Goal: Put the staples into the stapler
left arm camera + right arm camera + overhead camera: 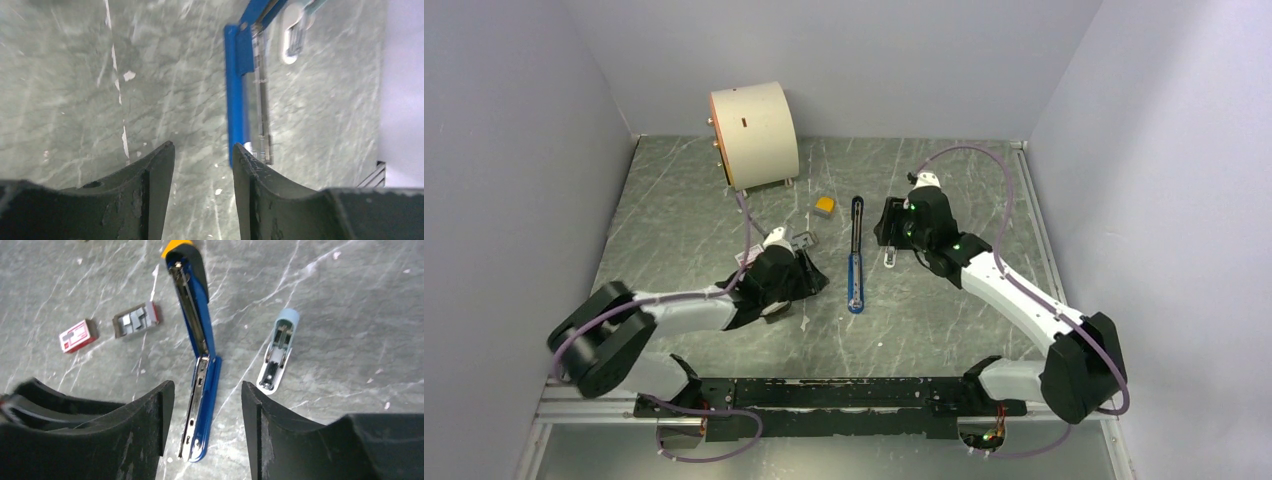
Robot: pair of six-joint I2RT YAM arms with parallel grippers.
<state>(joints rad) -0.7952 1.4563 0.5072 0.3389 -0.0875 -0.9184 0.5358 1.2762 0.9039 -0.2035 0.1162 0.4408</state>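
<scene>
Two sets of jaws apart, nothing held: left claw (202, 150), right claw (207, 390). Stapler (854, 280) hinged open flat, mid-worktop (684, 230); right claw hovers to its right. Staples not made out. Likely best: centre, descend straight, avoid nudging.

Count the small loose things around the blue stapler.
5: a red-and-white box and a grey box left of the stapler, a yellow block at its far end, a pale-blue piece to its right, a whitish block by the left gripper. More may be hidden.

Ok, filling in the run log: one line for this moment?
stapler: lying open flat | left gripper: open, empty, beside it | right gripper: open, empty, beside it
</scene>
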